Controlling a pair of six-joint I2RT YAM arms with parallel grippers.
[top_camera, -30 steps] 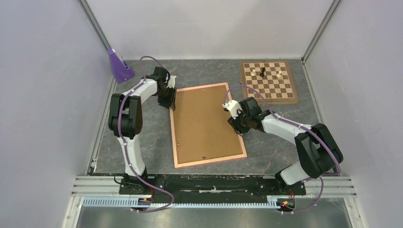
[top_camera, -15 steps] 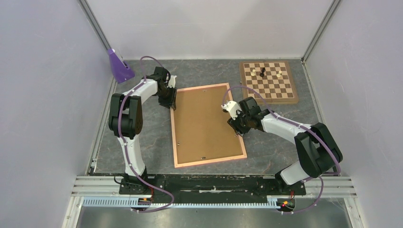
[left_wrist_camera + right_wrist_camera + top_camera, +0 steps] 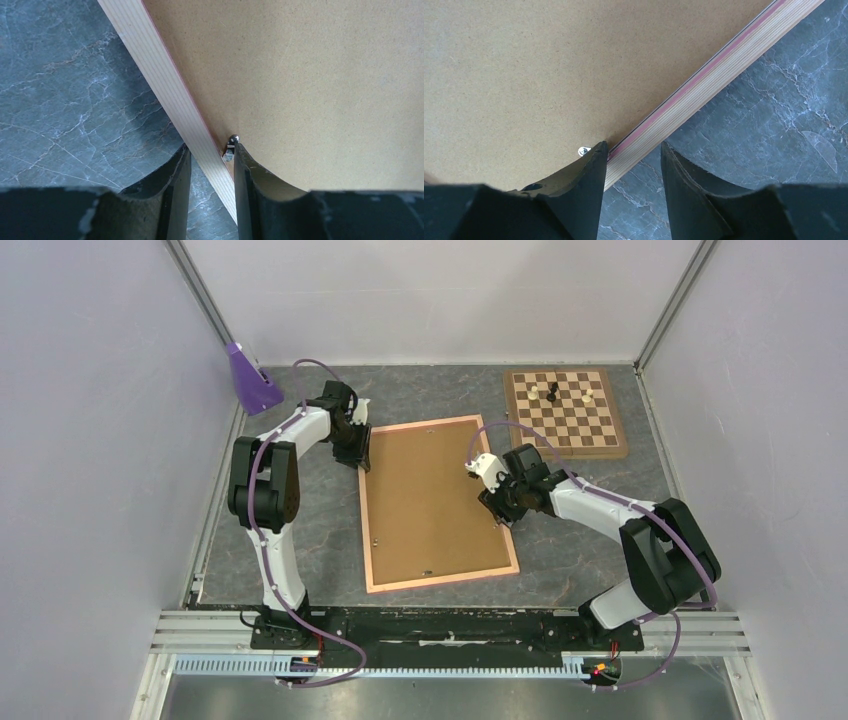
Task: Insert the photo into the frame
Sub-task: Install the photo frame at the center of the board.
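Frame face-down, front unseen; backing board hides contents.

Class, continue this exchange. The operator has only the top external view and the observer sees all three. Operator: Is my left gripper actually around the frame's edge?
Observer: Yes. The left gripper straddles the frame, with its pale rail between the jaws.
Operator: Is the right side the same?
Observer: The right gripper straddles the opposite rail, but a strip of bare table shows inside the jaws beside that rail.
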